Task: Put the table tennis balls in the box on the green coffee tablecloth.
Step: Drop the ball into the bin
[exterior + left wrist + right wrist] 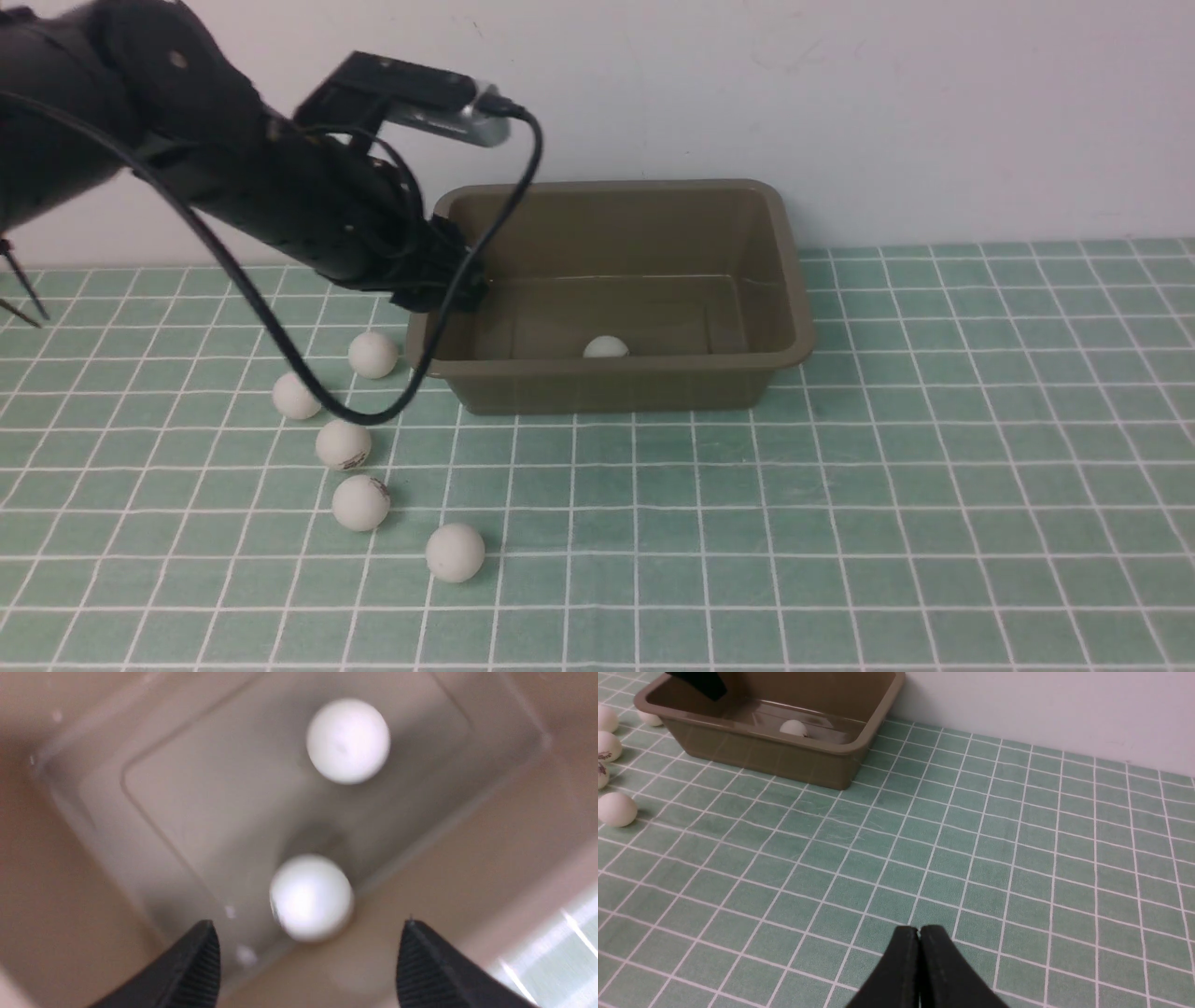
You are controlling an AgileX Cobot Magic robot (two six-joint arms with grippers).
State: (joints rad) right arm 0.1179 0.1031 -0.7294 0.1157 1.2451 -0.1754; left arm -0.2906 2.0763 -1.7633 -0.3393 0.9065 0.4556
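Counting outward from the robot's side, the right end effector [919,933] hangs clenched and empty over bare cloth [840,523], well apart from the box. Five balls lie loose on the cloth to the left of the box. In order they are the nearest ball [456,553], the second ball [360,502], the third ball [343,444], the fourth ball [296,397], and the fifth ball [373,355], just beside the box's near left corner.

Farther back, the box [607,387] stands close to the wall. The left end effector [309,924] is poised over the box's left end, jaws spread wide and gripping nothing. Two balls are inside the box. The blurred ball [310,897] is close beneath the jaws, and whether it has settled cannot be told. The far ball [348,741] rests on the box floor.

Assessment: five balls are delivered and two await pickup.
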